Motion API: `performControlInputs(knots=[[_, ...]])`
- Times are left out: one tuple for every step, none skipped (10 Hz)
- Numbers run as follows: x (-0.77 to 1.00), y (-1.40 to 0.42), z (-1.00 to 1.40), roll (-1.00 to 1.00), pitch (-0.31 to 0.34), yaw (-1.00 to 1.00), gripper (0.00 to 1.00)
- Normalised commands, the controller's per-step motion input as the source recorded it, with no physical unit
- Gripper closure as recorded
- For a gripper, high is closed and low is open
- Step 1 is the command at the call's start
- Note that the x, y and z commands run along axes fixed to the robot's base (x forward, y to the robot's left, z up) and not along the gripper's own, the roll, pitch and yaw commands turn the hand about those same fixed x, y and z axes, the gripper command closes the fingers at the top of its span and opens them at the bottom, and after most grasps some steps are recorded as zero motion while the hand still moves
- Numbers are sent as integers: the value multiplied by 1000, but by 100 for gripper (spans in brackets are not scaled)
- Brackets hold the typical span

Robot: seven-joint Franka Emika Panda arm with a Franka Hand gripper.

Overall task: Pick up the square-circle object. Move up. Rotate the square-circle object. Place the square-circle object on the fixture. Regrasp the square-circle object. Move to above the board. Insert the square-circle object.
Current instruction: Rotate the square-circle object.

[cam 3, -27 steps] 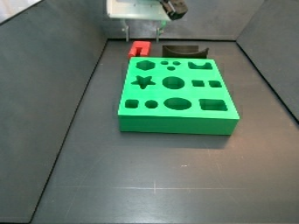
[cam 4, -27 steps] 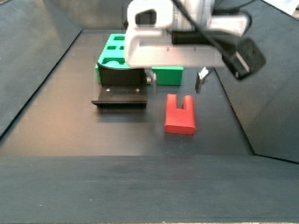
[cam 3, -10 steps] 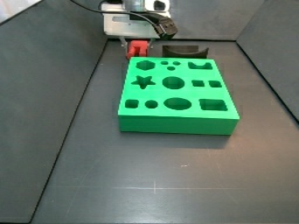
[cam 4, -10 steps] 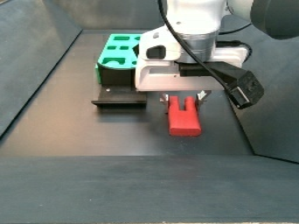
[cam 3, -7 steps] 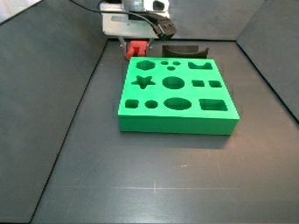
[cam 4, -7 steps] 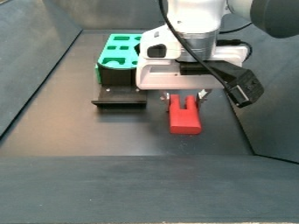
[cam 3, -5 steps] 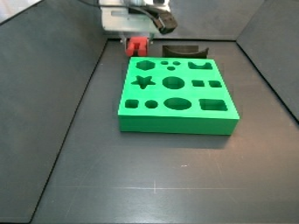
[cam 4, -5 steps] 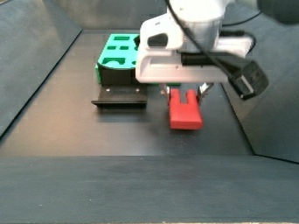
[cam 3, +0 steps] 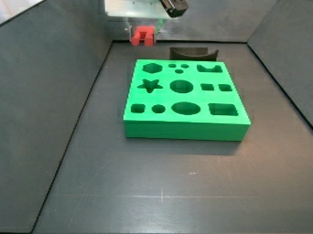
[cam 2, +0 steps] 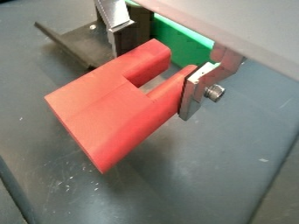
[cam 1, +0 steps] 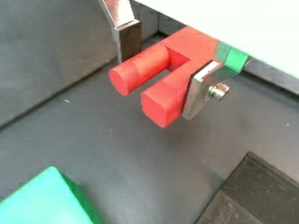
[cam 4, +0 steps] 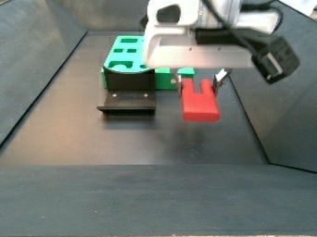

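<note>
**Q:** What was the gripper's condition and position?

**A:** The gripper point(cam 2: 158, 54) was clamped on the small red plastic block with two short prongs, the square-circle object point(cam 2: 114, 103). In both wrist views one flat silver finger point(cam 1: 122, 33) pressed one flank of the block and the opposite finger point(cam 1: 205, 89) pressed the other flank. In a side view the gripper point(cam 4: 198, 81) hung above the dark floor, beside the fixture and in front of the board.

**Q:** Where was the square-circle object?

**A:** It was held between the fingers, clear of the floor. In a side view the square-circle object point(cam 4: 198, 100) hung below the white gripper body point(cam 4: 186, 42). In a wrist view its two rounded prongs point(cam 1: 152, 83) pointed away from the gripper. In a side view the same block point(cam 3: 143, 36) appeared beyond the far edge of the board.

**Q:** Where were the other task items?

**A:** The large flat bright green board with shaped holes point(cam 3: 184, 99) lay flat on the dark floor point(cam 3: 146, 183). The fixture, a dark bracket with a curved notch point(cam 4: 128, 93), stood just in front of the board's end point(cam 4: 124, 56), apart from the held block. In a side view the fixture point(cam 3: 192, 53) sat just behind the board's far edge
</note>
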Motion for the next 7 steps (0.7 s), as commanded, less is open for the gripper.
performControlInputs(knots=[[-156, -96, 712, 11, -2, 4, 100], [-70, -44, 507, 28, 13, 10, 100], [-30, -22, 357, 35, 37, 11, 100], [-18, -8, 195, 44, 57, 11, 100], [0, 0, 0, 0, 0, -1000, 100], [19, 4, -74, -1, -1, -1000, 100], [23, 11, -61, -2, -2, -1000, 100]])
